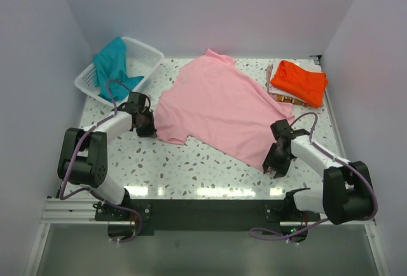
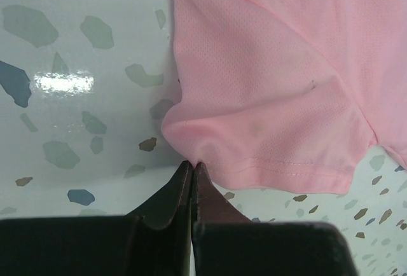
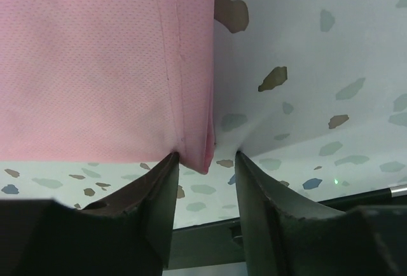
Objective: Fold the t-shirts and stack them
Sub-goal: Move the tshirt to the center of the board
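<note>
Pink t-shirt (image 1: 216, 107): spread flat mid-table, collar toward far left, hem toward near right, lying at a slant. Speckled table (image 1: 191, 168) bare around it on near side.

Left gripper (image 2: 193, 165): closed, tips pressed together right at edge of the near-left sleeve, cloth puckered into the pinch. Low on table, just beside shirt's left side in top view.

Right gripper (image 3: 205, 156): partly open, jaws either side of the near-right hem corner, gap showing on only one side of the cloth. Corner folded double there, not clamped. Tips down at table level.

Orange t-shirt (image 1: 299, 80): folded, far right of table, on top of something pale and flat, cannot tell what. Close to pink shirt's far hem corner, touching or not unclear.

Teal t-shirt (image 1: 114, 63): crumpled in white basket (image 1: 149, 50) at far left corner, part draped over its near rim.
</note>
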You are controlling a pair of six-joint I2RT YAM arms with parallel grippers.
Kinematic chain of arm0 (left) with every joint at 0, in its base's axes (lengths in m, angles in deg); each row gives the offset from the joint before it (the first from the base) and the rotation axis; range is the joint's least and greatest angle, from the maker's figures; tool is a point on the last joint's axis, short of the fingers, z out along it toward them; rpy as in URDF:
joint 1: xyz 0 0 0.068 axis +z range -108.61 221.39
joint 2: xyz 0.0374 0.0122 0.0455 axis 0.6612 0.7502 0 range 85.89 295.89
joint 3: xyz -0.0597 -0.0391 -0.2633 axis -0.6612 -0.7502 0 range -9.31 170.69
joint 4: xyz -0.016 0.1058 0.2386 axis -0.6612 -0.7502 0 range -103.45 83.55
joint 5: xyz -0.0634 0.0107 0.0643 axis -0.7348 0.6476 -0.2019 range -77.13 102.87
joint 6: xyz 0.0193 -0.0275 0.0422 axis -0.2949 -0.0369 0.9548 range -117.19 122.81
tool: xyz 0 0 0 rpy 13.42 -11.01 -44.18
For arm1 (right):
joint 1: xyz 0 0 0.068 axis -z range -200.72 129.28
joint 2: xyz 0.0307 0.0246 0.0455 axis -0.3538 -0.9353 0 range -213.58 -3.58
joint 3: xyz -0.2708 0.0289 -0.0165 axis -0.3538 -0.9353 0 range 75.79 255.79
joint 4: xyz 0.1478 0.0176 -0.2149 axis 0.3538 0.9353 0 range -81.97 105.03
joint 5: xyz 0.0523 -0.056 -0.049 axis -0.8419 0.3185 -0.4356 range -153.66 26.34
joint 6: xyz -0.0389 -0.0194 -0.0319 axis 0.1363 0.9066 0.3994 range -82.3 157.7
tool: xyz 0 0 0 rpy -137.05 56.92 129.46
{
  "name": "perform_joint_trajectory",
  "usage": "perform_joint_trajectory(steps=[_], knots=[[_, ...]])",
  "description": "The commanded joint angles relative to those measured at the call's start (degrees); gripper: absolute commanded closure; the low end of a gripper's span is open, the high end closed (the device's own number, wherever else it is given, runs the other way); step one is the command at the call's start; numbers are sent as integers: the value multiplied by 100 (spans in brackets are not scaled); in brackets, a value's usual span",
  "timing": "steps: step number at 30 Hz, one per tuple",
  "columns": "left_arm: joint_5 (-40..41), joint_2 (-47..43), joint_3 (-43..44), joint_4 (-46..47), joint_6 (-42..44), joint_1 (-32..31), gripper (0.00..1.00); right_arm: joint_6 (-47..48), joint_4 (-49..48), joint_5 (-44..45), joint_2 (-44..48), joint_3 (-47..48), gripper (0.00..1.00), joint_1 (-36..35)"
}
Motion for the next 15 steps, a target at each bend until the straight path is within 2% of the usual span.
perform_joint_trajectory(steps=[1,4,5,10,15], knots=[[-69,-54,267,-84,186,102,100,-193,-255,-36,-106,-79,58,-39],[-77,-80,320,-119,204,128,100,-193,-247,-18,-150,-35,72,-47],[-95,-80,320,-128,204,128,100,-193,-247,-10,-158,-27,80,-47],[-183,-80,355,-119,169,172,100,-123,-238,-1,-238,52,84,-65],[-236,-176,416,-172,134,216,100,0,-89,-18,-273,228,99,-91]])
